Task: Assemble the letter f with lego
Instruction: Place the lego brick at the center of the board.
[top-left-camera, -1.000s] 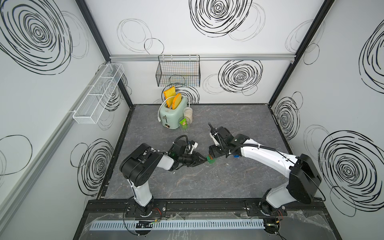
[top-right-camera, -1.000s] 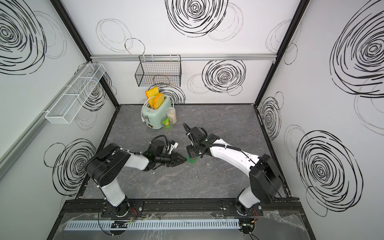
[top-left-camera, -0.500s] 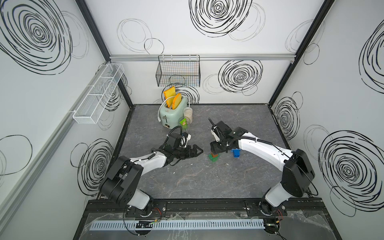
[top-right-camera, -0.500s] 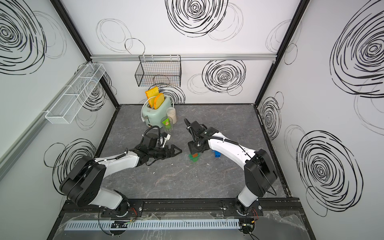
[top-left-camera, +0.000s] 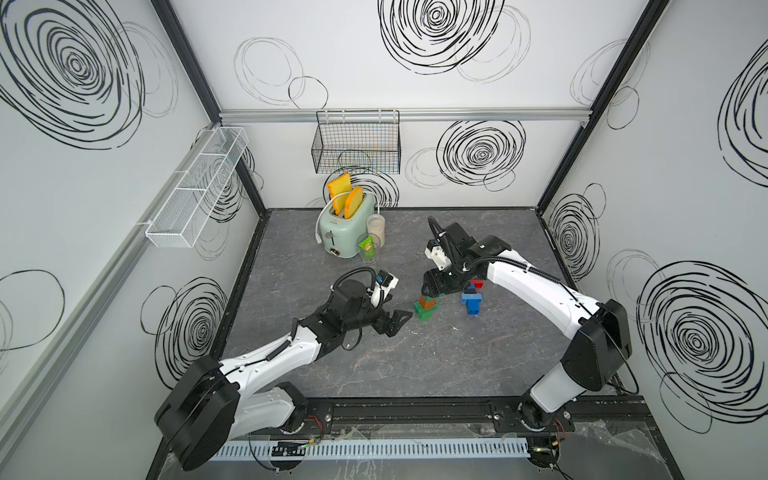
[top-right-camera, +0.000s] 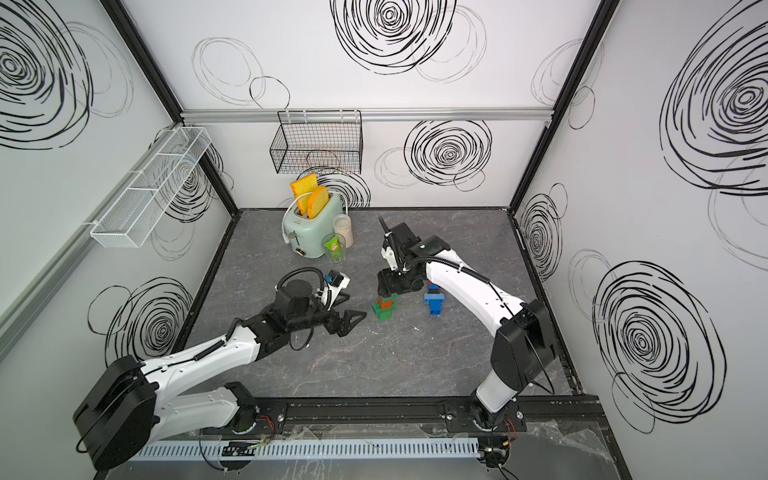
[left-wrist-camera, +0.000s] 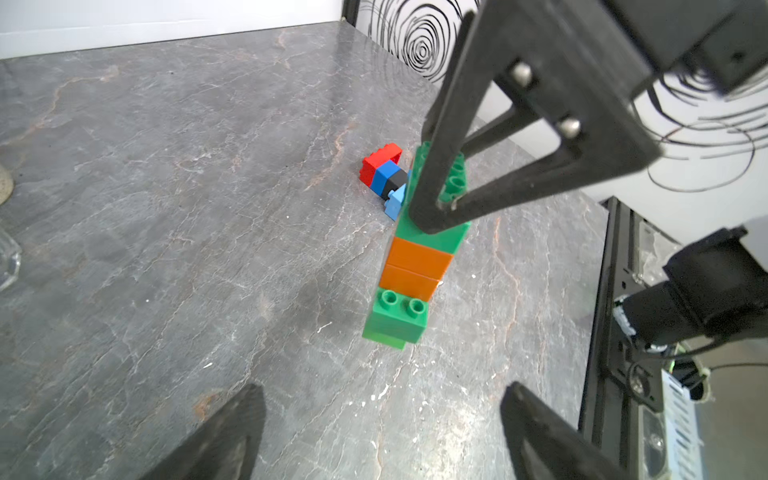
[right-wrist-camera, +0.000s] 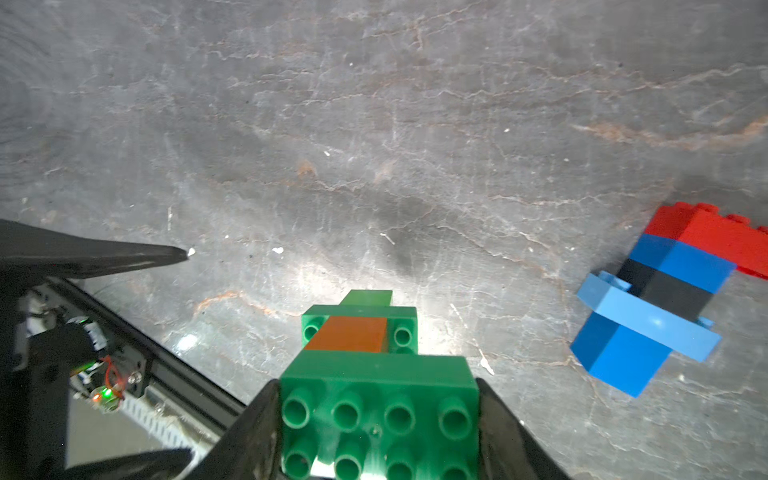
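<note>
A lego stack (top-left-camera: 425, 305) stands upright near the middle of the table: a green base (left-wrist-camera: 395, 320), two orange bricks (left-wrist-camera: 415, 266) and an oblong green top brick (right-wrist-camera: 374, 374). My right gripper (right-wrist-camera: 378, 415) comes down from above and is shut on that top brick; it also shows in both top views (top-left-camera: 436, 286) (top-right-camera: 395, 286). My left gripper (top-left-camera: 395, 324) (left-wrist-camera: 384, 386) hangs open and empty a short way left of the stack, not touching it. A second lego cluster (top-left-camera: 473, 299) (right-wrist-camera: 660, 299) of red, blue, black and light blue bricks lies on its side to the right.
A mint toaster (top-left-camera: 345, 226) with toast stands at the back, with a jar (top-left-camera: 375, 227) and a glass holding a green packet (top-left-camera: 369, 251) beside it. A black wire basket (top-left-camera: 356, 145) hangs on the back wall and a white mesh shelf (top-left-camera: 195, 195) on the left wall.
My left gripper, shut against the stack a second ago, has opened and drawn back to the left. The right gripper has kept its hold on the top green brick.
</note>
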